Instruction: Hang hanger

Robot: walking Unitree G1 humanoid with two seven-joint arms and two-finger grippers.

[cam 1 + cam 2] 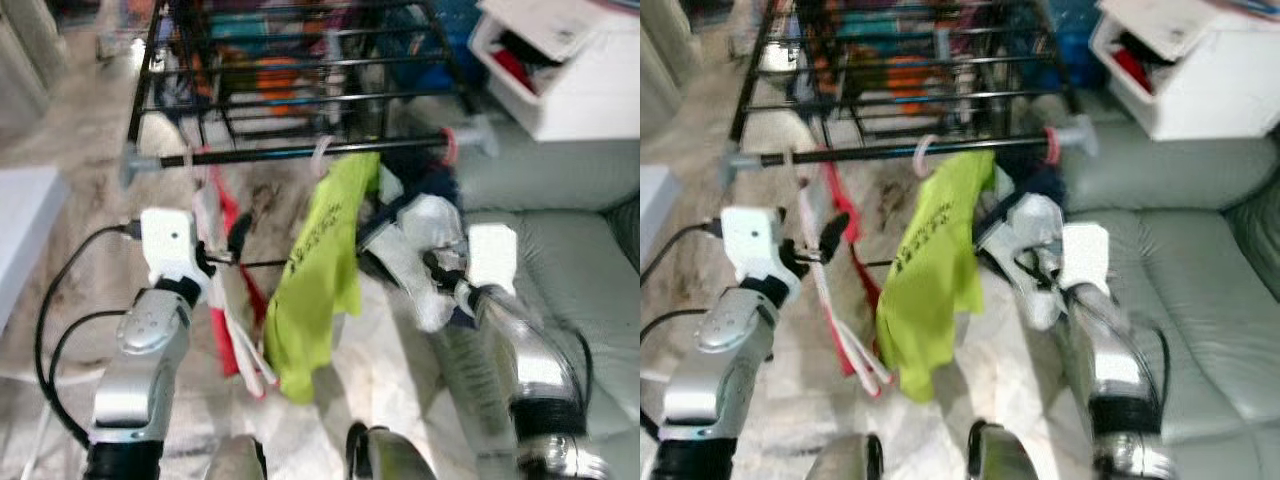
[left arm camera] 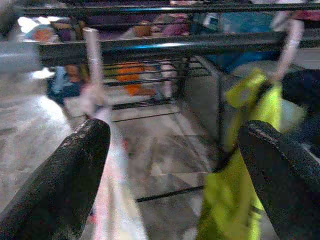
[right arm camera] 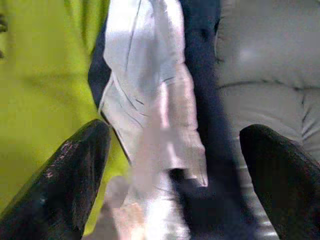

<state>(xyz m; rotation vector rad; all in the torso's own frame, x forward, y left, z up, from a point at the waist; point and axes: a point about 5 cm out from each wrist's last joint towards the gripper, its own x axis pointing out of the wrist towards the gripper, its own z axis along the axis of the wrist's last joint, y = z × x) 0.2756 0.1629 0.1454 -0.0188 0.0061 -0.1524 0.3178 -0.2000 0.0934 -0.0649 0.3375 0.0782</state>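
**Hangers on the rail, both grippers clear**

Nearest the head camera are my two silver arms, raised at either side of the hanging clothes. My left gripper point(image 2: 172, 175) has its fingers spread wide with nothing between them; it sits just beside the white hanger point(image 1: 205, 215) carrying a red-and-white garment point(image 1: 232, 320). My right gripper point(image 3: 175, 180) is likewise spread and empty, close against a white-and-navy garment point(image 1: 425, 245).

By size: the grey sofa point(image 1: 560, 260) lies to my right; the black drying rack point(image 1: 300, 70) stands ahead; its front rail point(image 1: 300, 153) runs across the view. The lime-green shirt point(image 1: 325, 270) hangs from that rail on a pale hook point(image 1: 322, 155). The white hanger's hook also appears over the rail in the left wrist view, though blur prevents certainty. A pink hook point(image 1: 449, 145) sits near the rail's right end.

Judgement: hanging looks essentially complete. What remains is confirming the seat of each hook and drawing both arms back.
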